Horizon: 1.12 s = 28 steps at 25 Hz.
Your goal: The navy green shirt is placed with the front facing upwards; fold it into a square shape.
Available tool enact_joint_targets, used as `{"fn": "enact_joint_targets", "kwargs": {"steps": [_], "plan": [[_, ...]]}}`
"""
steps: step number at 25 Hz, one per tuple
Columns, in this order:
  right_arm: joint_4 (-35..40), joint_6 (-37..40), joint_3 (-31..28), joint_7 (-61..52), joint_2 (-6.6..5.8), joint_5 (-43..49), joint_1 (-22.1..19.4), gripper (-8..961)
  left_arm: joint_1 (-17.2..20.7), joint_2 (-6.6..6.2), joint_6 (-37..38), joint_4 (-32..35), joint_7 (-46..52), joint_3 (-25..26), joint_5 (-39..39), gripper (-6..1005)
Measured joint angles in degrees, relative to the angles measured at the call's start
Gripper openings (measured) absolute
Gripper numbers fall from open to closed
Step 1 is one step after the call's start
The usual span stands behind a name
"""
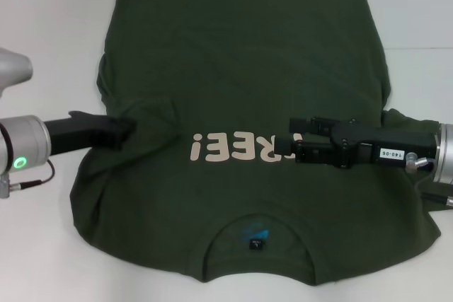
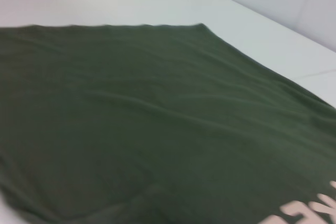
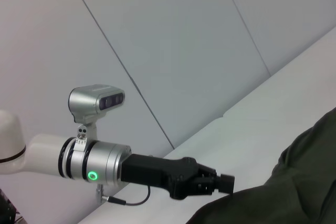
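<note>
- Shirt (image 1: 241, 68) lies spread flat on the white table (image 1: 42, 5), chest side up, with the collar toward the robot and the hem at the far edge.
- Cream lettering (image 1: 233, 148) runs across the chest, upside down from the head view; its right end is hidden under the right gripper.
- Inside the collar (image 1: 256, 228) sit a small blue mark and a dark tag.
- On the robot's left side, the sleeve is pulled inward onto the chest, forming a raised fold with creases running down toward the collar.
- Left gripper (image 1: 126, 131) reaches in from the left, its tip at that fold and clamped on the sleeve cloth.
- Right gripper (image 1: 296, 139) reaches in from the right, above the chest by the lettering; its fingers stand wide open.
- Left wrist view shows the smooth lower body of the shirt (image 2: 147, 119) and its far corner on the table (image 2: 252, 19).
</note>
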State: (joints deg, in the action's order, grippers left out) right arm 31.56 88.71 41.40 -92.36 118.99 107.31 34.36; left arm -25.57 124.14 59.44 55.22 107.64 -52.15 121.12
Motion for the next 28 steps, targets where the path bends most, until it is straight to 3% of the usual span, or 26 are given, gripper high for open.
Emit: {"fn": "enact_joint_targets", "kwargs": {"steps": [8,19,21,28], "plan": [[-0.13,-0.14,-0.09,0.00,0.09,0.00,0.00,858,-0.06,-0.11,-6.00,-2.23,0.19,0.32,0.60,63],[0.01,-0.07,-0.09,-0.04,0.26,0.00,0.06,855,-0.12,-0.07,-8.55,-4.84,-0.20,-0.23,2.18,247],[-0.01,-0.07,-0.09,-0.05,0.27,0.00,0.00,854,-0.13,-0.02,-8.55,-5.01,-0.25,-0.38,2.26,473],[-0.04,-0.03,-0.09,-0.03,0.21,0.00,-0.09,852,-0.09,-0.02,-8.18,-5.34,-0.26,-0.70,2.28,690]]}}
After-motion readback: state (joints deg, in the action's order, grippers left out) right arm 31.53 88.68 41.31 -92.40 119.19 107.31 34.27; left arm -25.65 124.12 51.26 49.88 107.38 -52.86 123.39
